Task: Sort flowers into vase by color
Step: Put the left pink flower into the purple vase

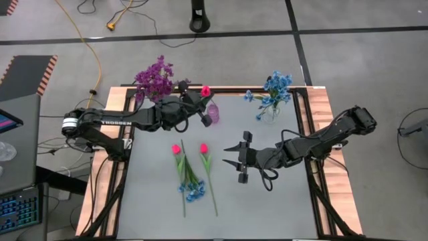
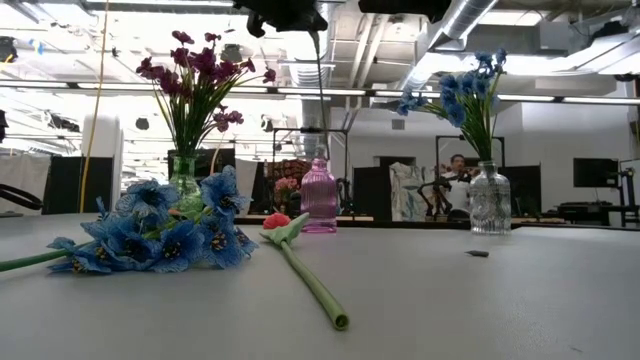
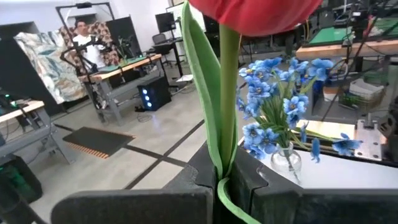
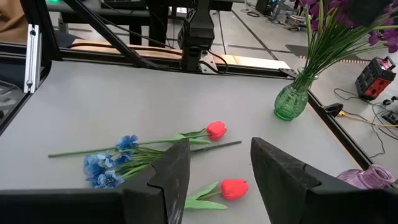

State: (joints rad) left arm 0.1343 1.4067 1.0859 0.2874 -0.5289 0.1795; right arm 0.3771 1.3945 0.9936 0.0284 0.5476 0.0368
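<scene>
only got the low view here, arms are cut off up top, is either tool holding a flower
Observer: Yes. The left tool is shut on a red tulip, above the pink vase.
Operator: what about the right one
Observer: The right tool is open and empty, over the middle of the table.
Operator: how many flowers are left lying down
Observer: Three: two red tulips and one blue sprig.
</scene>
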